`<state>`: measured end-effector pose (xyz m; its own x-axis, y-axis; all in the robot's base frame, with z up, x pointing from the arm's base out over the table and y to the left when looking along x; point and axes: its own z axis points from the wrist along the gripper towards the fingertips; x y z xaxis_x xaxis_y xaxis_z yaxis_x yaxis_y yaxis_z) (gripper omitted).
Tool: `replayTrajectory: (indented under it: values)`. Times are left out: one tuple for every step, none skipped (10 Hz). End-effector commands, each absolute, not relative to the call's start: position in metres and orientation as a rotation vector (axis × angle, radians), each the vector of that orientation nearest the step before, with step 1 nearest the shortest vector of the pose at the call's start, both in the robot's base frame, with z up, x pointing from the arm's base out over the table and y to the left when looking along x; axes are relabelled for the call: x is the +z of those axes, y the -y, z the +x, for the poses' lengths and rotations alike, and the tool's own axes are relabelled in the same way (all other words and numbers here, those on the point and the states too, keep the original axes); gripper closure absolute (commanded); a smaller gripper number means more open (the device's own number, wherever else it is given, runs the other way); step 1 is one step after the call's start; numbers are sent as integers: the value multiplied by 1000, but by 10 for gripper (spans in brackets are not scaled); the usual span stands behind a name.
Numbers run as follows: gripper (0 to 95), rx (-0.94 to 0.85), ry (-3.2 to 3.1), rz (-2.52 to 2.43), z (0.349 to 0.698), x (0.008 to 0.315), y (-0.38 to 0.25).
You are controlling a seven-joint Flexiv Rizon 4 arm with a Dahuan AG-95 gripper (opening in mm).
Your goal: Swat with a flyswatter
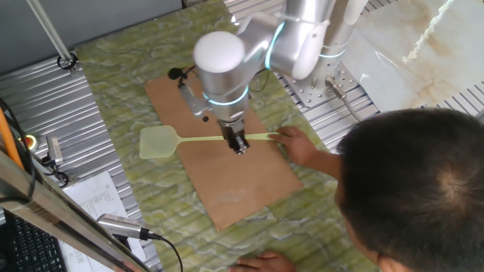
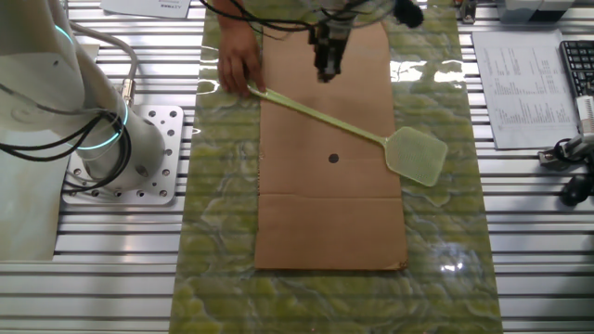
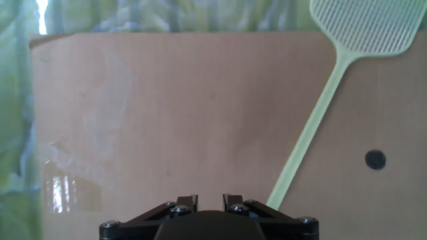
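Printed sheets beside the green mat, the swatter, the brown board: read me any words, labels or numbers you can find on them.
None can be read.
White printed sheets: rows of print, too small and blurred.
White paper in one fixed view: print too small.
Pale yellow-green plastic flyswatter: no lettering visible.
Brown cardboard board: only a dark round spot, no text.
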<state>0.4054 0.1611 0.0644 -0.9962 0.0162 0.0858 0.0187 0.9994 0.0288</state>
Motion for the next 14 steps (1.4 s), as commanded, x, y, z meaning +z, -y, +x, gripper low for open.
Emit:
replayTrajectory:
  values:
    - [760,-40,3069,-5,408,63,-160]
    - [760,-40,3074,13,418,71,-149]
    - [760,-40,3056,14,418,71,-149]
    - [760,-40,3044,11,418,71,-149]
    - [760,-43,3031,3,418,71,-149]
    - [760,-45,3030,-1,418,71,-149]
    - [570,-55,3029,-32,417,67,-153]
    - [570,-60,3027,-56,414,62,-156]
    - [570,-90,3027,-94,410,56,-161]
    - [570,-142,3031,-135,406,51,-166]
    - [570,-160,3028,-167,403,48,-174]
    - [570,-156,3019,-206,401,46,-186]
    - [570,-141,3012,-233,398,43,-198]
    - [570,-122,3008,-246,396,40,-205]
